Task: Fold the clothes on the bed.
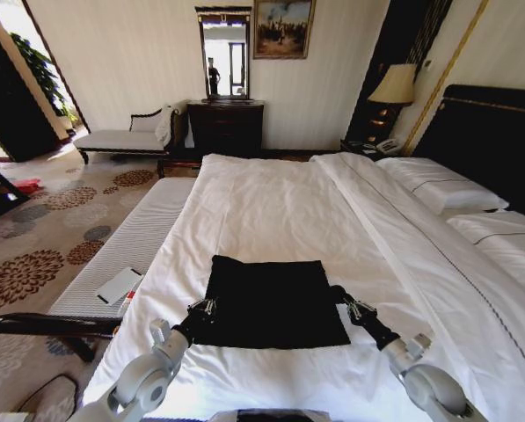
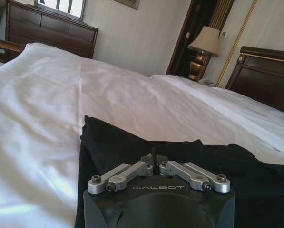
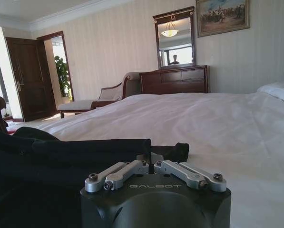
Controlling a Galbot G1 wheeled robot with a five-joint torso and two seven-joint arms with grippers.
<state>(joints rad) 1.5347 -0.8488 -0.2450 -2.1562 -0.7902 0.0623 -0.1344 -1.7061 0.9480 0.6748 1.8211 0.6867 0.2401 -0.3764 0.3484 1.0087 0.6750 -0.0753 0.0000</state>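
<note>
The soft black T-shirt point(image 1: 271, 301), already doubled into a rough rectangle, lies on the white duvet of the big dark-framed bed point(image 1: 280, 202), near the edge closest to me and well short of the white pillows point(image 1: 438, 185) by the tall dark headboard. My left gripper point(image 1: 206, 307) sits at the shirt's left edge, and through my left wrist camera its jaws point(image 2: 153, 159) are drawn together, pinching a fold of the black cloth point(image 2: 180, 156). My right gripper point(image 1: 354, 308) sits at the right edge; there too the jaws point(image 3: 150, 159) are closed narrow on the dark fabric point(image 3: 75, 152), which bunches up just ahead of them. Both arms reach in low from the near side.
</note>
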